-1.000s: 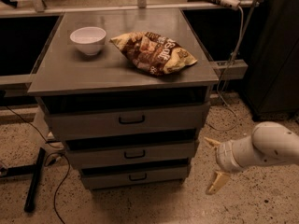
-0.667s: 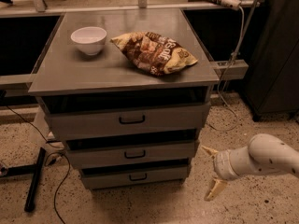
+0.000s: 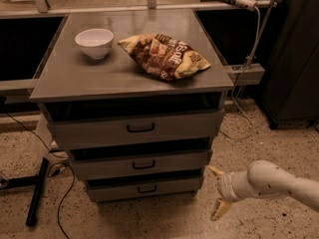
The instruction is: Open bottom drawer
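Observation:
The bottom drawer (image 3: 144, 188) is the narrowest grey front of three, low on the cabinet, with a small black loop handle (image 3: 147, 188) at its centre. It looks shut. My gripper (image 3: 217, 193) is on a white arm coming in from the lower right. It hangs just right of the drawer's right end, near the floor, apart from the cabinet. Its two tan fingers (image 3: 215, 172) are spread wide, one above the other, and hold nothing.
The middle drawer (image 3: 142, 165) and the top drawer (image 3: 137, 128) sit above. A white bowl (image 3: 94, 42) and a chip bag (image 3: 163, 55) lie on the cabinet top (image 3: 60, 78). A black stand leg (image 3: 36, 193) and cables lie on the speckled floor at left. A dark cabinet (image 3: 294, 54) stands at right.
The gripper and arm have moved lower and slightly left, closer to the bottom drawer's right end. The drawers have not moved.

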Tool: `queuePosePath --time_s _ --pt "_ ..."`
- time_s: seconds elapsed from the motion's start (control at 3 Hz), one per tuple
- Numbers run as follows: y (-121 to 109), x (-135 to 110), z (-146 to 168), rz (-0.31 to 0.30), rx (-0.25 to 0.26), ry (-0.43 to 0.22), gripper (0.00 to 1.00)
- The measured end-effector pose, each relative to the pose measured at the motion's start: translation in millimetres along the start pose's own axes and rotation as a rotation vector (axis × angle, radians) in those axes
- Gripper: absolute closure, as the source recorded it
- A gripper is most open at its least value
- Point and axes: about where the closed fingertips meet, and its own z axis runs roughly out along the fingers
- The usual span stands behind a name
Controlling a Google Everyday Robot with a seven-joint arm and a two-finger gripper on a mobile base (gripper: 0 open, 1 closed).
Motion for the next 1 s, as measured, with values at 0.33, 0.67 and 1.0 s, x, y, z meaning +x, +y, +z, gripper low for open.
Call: queuePosePath --time_s 0.33,0.67,1.0 --pt "0.0 0.0 0.1 0.000 0.000 0.000 0.00" --pt "-5.2 10.4 17.7 0.009 0.006 0.024 0.00" --pt "-18.4 35.7 53.5 0.010 0.021 0.065 0.00"
